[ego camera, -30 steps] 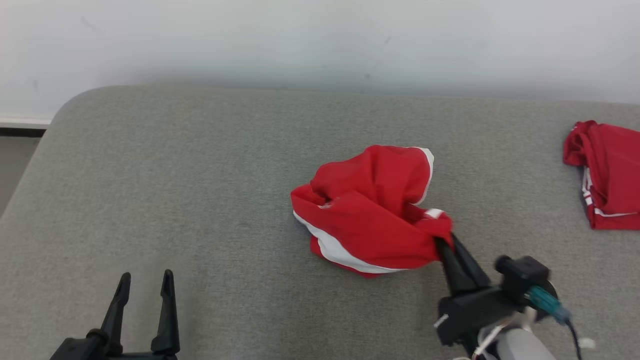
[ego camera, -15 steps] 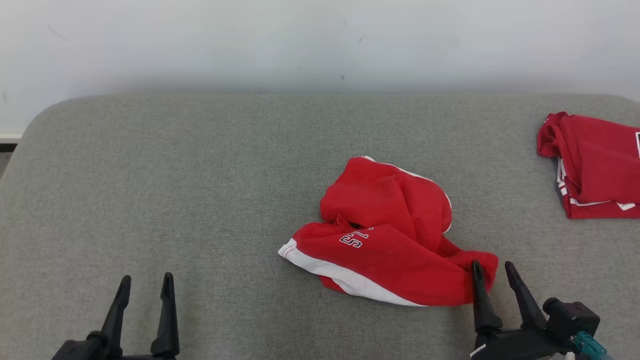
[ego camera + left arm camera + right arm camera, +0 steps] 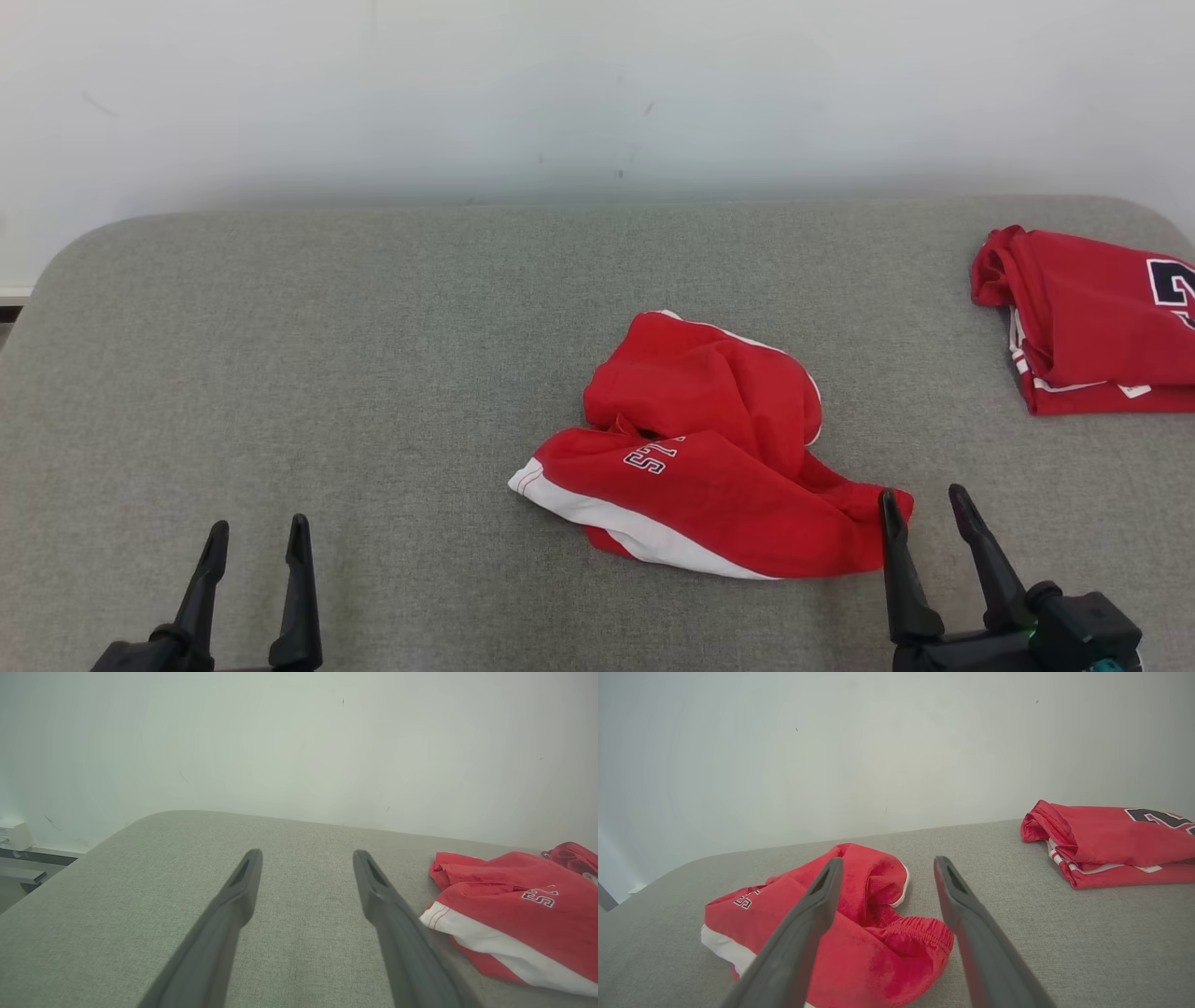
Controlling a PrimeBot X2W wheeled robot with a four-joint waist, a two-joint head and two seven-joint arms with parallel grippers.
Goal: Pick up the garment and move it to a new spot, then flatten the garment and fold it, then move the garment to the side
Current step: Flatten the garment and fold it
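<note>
Red, crumpled garment point(image 3: 728, 485) on nubbly grey cushion point(image 3: 373, 373); left tool point(image 3: 259, 523) and right tool point(image 3: 921, 493) spread apart.

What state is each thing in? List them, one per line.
Crumpled garment: bunched in a heap, not flattened.
Folded garment: folded, lying flat at the far right.
Left hand: open, empty.
Right hand: open, empty, at the crumpled garment's edge.

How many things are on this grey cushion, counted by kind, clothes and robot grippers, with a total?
Crumpled red garment: 1
Folded red garment: 1
Grippers: 2, the left gripper and the right gripper, both open
Total: 4
</note>
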